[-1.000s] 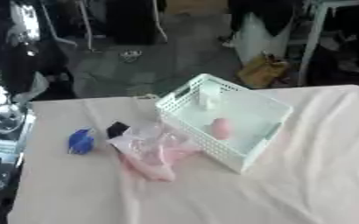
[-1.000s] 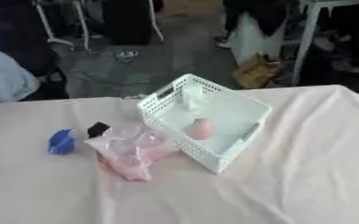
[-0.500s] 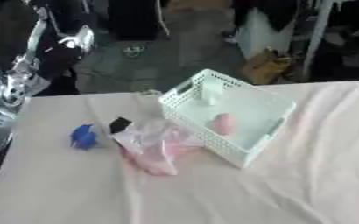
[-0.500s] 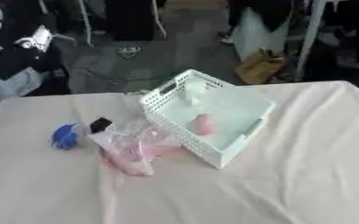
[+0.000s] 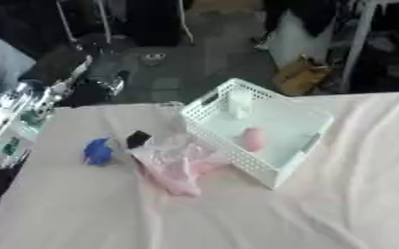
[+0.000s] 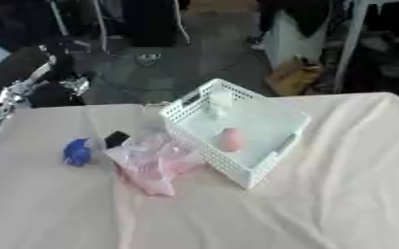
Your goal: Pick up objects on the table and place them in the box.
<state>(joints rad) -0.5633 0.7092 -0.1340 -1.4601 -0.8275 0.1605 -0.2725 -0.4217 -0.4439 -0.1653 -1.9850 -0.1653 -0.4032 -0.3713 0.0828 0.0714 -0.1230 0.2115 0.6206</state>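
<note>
A: Where is your left hand [image 5: 97, 73]?

B: Up at the far left corner of the bench [image 5: 339, 194], above its edge. It is dark and blurred, but its fingers are released. Your right hand shows in neither view.

A: And the things to pick up?

B: The blue object [image 5: 98, 151] lies on the cloth well below those fingers, toward you. Just to its right sits a small black object [image 5: 137, 139], touching the clear bag with pink inside [image 5: 179, 165], which sprawls toward the box.

A: The box itself?

B: The white box [image 5: 275, 170] (a slatted basket, really) stands askew, off to the right of your fingers, its near wall right beside the bag. Inside lie a pink object [image 5: 252, 139] near the middle and a white one [image 5: 239, 104] against the far wall.
</note>
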